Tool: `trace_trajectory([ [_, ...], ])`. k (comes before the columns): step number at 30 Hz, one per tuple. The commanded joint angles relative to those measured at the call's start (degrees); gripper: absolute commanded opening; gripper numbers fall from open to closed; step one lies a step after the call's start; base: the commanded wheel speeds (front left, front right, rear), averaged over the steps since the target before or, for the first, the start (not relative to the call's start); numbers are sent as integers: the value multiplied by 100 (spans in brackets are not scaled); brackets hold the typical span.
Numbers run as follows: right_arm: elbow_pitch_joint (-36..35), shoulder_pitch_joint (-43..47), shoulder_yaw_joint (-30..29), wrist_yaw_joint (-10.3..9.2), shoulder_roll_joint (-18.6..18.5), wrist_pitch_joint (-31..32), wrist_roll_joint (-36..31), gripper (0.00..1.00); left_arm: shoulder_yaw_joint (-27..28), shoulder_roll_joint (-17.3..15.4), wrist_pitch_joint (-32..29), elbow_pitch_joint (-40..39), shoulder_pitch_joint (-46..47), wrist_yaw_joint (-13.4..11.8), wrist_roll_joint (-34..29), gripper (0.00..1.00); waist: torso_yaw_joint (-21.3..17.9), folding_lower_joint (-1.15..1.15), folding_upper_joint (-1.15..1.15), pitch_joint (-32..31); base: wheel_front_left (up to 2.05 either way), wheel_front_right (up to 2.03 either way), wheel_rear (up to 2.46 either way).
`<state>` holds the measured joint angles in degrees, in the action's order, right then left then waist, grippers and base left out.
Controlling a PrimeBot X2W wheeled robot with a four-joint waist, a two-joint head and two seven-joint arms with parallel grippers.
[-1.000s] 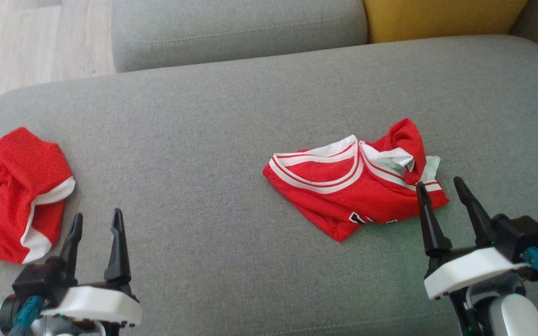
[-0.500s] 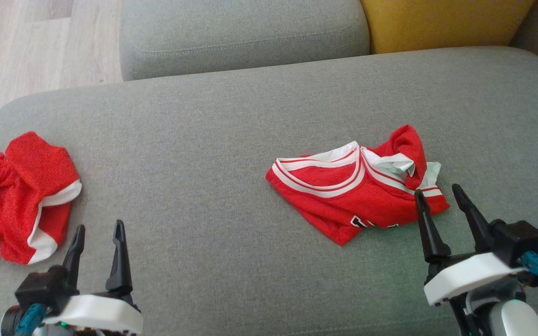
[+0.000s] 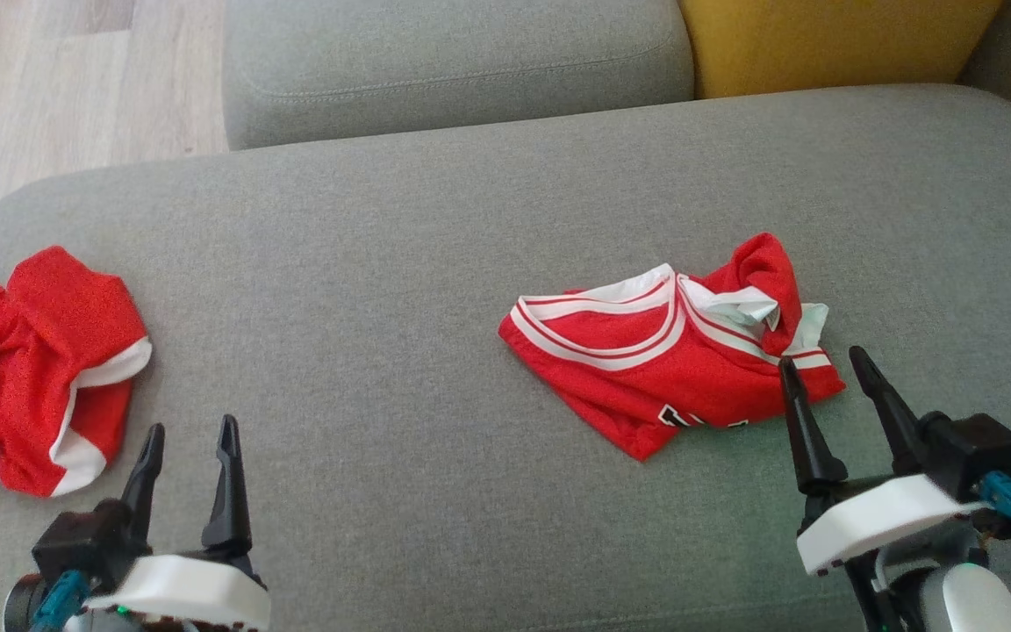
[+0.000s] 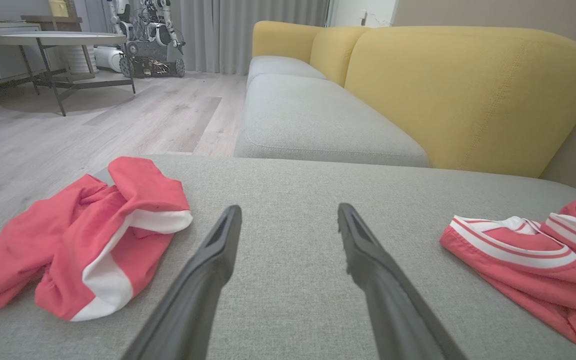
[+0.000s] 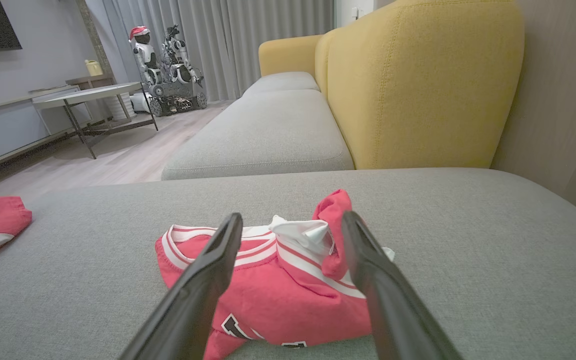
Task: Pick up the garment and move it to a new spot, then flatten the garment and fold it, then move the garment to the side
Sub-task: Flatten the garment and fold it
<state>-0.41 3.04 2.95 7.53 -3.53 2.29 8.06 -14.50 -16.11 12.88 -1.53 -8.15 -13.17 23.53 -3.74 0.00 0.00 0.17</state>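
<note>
Two red garments lie on the grey sofa seat [image 3: 400,263]. A folded red jersey [image 3: 663,360] with white-striped trim rests at centre right, also seen as the jersey [image 4: 523,255] and the jersey [image 5: 278,295]. Crumpled red shorts [image 3: 32,369] with white trim lie at the far left, in the left wrist view as the shorts [image 4: 83,240]. My right gripper [image 3: 822,357] is open, its fingertips at the jersey's near right corner, holding nothing; the right gripper [image 5: 292,217] frames the jersey. My left gripper [image 3: 190,427] is open and empty, just right of the shorts, over bare cushion [image 4: 289,210].
A second grey seat cushion [image 3: 453,61] and a yellow backrest [image 3: 830,35] lie beyond. Wooden floor [image 3: 75,79] runs off the sofa's left edge. A table [image 4: 58,40] and another robot [image 5: 168,65] stand far across the room.
The head view has shifted slightly, so everything sits a little lower. Both grippers stay open and have barely moved relative to the garments, which lie as before.
</note>
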Motion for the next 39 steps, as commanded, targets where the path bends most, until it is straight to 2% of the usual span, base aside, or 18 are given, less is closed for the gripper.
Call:
trace_trajectory([
  [1,-232,-150,125,-4,-60,4,-17,100,189,-145,17,-156,246,-25,18,100,-2,0,0,5,0,0,0],
  [17,-136,-266,206,-4,-102,28,-6,100,93,-133,20,-152,406,-17,23,100,75,0,0,192,0,0,0],
  [24,321,-799,873,-4,-385,79,-41,100,-35,-115,9,-128,788,80,-38,100,286,0,0,577,0,0,0],
  [33,1583,-1975,2107,-4,-831,170,40,100,-208,37,98,62,1374,208,-152,100,629,0,0,1033,0,0,0],
  [39,2087,-2388,2456,-4,-987,211,145,100,-240,144,152,151,1573,255,-193,100,771,0,0,1158,0,0,0],
])
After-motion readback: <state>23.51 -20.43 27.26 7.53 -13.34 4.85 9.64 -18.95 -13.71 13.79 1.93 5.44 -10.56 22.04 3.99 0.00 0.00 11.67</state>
